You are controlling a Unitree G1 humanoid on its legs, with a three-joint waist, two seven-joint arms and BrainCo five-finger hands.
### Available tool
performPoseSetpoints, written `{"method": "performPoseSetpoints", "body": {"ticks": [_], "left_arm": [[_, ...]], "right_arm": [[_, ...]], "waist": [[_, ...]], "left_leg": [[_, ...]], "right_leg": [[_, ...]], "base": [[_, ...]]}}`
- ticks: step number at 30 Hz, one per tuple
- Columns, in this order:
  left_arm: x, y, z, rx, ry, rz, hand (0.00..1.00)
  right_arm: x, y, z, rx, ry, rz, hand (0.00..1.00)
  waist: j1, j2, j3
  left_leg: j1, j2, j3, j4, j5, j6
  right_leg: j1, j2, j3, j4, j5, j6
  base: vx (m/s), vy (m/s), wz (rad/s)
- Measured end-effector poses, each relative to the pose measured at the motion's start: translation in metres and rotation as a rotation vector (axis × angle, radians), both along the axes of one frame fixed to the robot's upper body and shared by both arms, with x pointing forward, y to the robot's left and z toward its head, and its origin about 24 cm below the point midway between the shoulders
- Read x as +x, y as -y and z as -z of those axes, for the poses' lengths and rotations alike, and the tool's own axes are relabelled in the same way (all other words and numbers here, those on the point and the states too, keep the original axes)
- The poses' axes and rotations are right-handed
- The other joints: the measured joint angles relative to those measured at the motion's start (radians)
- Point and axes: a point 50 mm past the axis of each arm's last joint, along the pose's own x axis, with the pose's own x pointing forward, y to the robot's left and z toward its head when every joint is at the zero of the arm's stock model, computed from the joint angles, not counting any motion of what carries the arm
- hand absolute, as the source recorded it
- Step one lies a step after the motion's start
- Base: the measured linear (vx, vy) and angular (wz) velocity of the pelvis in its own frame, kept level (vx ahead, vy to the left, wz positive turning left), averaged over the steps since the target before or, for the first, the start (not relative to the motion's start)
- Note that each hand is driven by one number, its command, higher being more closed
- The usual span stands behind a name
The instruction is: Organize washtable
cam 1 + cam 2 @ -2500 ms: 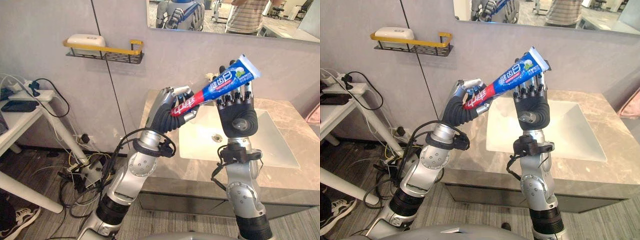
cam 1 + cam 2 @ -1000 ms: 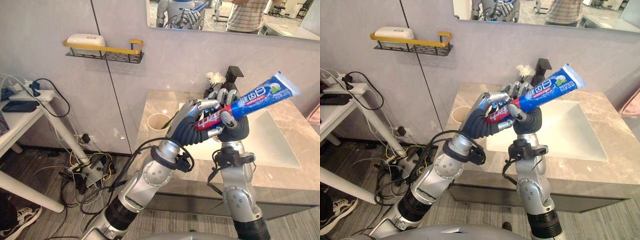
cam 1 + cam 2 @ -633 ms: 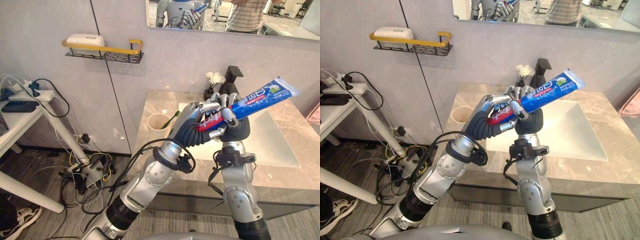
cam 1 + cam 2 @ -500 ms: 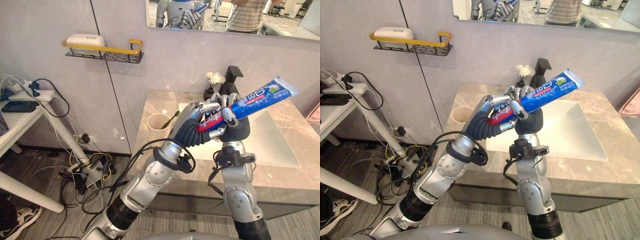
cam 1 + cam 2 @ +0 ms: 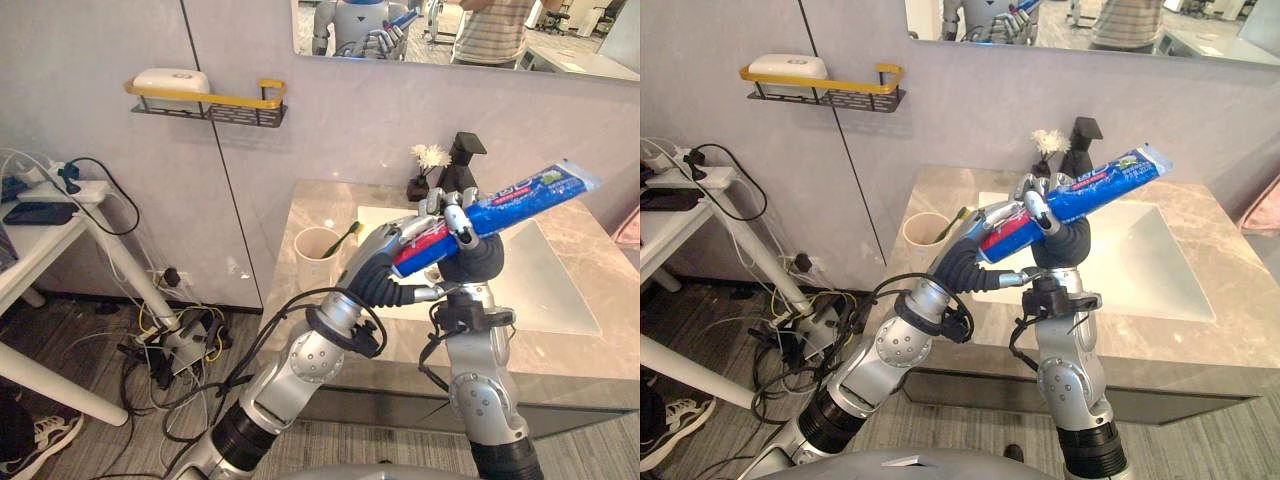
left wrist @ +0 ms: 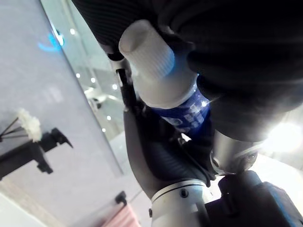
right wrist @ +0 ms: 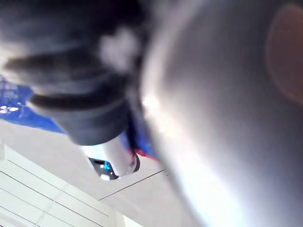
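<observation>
The left hand (image 5: 385, 268) has sagged to the red cap end of the toothpaste tube (image 5: 520, 196), its hold perhaps easing, I cannot tell, while the right hand (image 5: 478, 258) stays curled round it above the basin (image 5: 560, 290), the cup (image 5: 312, 262) at nine o'clock: a handover seems under way, with the toothbrush already standing in the cup.

Print | toothpaste tube (image 5: 512, 198): white characters run along the blue body and onto the red band at the lower end; a small green-and-white mark sits near the flat crimped end | legibility: characters too small and slanted to read | numbers, signs: none readable
</observation>
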Motion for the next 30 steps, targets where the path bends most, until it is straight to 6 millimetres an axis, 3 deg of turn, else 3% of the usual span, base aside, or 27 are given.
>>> {"method": "performPoseSetpoints", "body": {"ticks": [10,13,14,17,19,24,30], "left_arm": [[-0.004,-0.014,0.006,-0.004,-0.018,-0.056,0.00],[-0.008,-0.027,0.003,-0.025,-0.007,-0.110,0.00],[-0.007,-0.037,0.001,-0.047,-0.004,-0.162,0.00],[0.000,-0.095,-0.003,-0.112,0.009,-0.471,0.00],[-0.003,-0.114,-0.007,-0.130,0.032,-0.569,0.00],[-0.020,-0.135,-0.023,-0.191,0.122,-0.685,0.00],[-0.035,-0.176,-0.018,-0.165,0.135,-0.916,0.00]], "right_arm": [[0.001,-0.002,0.002,-0.011,-0.017,-0.017,1.00],[0.001,-0.005,0.003,-0.013,-0.019,-0.033,1.00],[0.001,-0.003,0.003,-0.002,-0.020,-0.023,1.00],[-0.002,0.019,0.007,0.036,-0.033,0.095,1.00],[-0.004,0.029,0.009,0.041,-0.036,0.145,1.00],[-0.004,0.028,0.008,0.040,-0.031,0.140,1.00],[-0.005,0.034,0.006,0.038,-0.019,0.162,1.00]], "waist": [[0.004,0.008,0.006],[0.005,0.016,0.011],[0.006,0.018,0.014],[0.011,0.025,0.018],[0.018,0.024,0.018],[0.027,0.023,0.019],[0.031,0.014,0.025]], "left_leg": [[0.002,0.000,0.003,-0.008,0.000,0.000],[0.004,0.000,0.004,-0.011,0.000,0.000],[0.005,0.000,0.004,-0.011,0.000,0.000],[0.005,0.001,0.002,-0.012,0.000,0.000],[0.006,0.001,0.001,-0.013,0.000,0.000],[0.006,0.000,-0.004,-0.015,0.000,0.000],[0.003,0.000,-0.014,-0.021,0.000,0.000]], "right_leg": [[0.001,0.001,0.002,0.000,-0.001,0.000],[0.002,0.001,0.002,0.000,-0.001,0.000],[0.003,0.001,0.002,0.000,-0.001,0.000],[0.004,0.001,0.001,0.000,-0.002,0.000],[0.006,0.000,-0.001,0.000,-0.002,-0.001],[0.009,0.000,-0.004,0.000,-0.003,-0.001],[0.012,-0.001,-0.014,0.000,-0.005,-0.001]], "base": [[0.00,0.000,0.00],[0.00,0.000,0.00],[0.00,0.000,0.00],[0.00,0.000,0.00],[0.00,0.000,0.00],[0.00,0.000,0.00],[0.00,-0.002,0.04]]}}
